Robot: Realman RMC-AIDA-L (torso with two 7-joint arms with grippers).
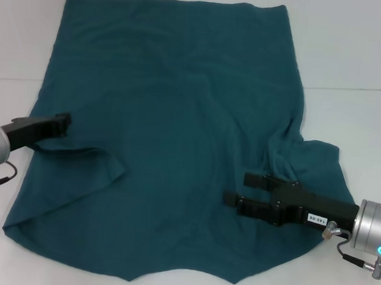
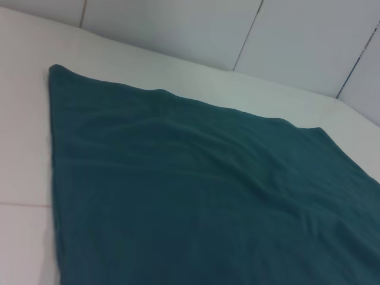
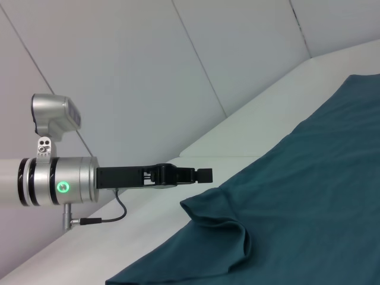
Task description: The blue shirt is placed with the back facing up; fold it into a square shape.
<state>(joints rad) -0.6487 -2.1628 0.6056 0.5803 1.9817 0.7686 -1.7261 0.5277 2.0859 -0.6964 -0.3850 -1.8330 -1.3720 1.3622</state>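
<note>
Nearest me, my right gripper [image 1: 245, 190] hovers over the blue shirt [image 1: 173, 114] at its right sleeve, fingers parted, gripping nothing. My left gripper [image 1: 64, 123] sits at the shirt's left edge beside a folded-in flap; it is shut. The shirt lies spread across the white tabletop [image 1: 358, 57], hem farthest away.

Blue shirt [image 1: 170, 147] lettering hidden, right sleeve bunched
</note>
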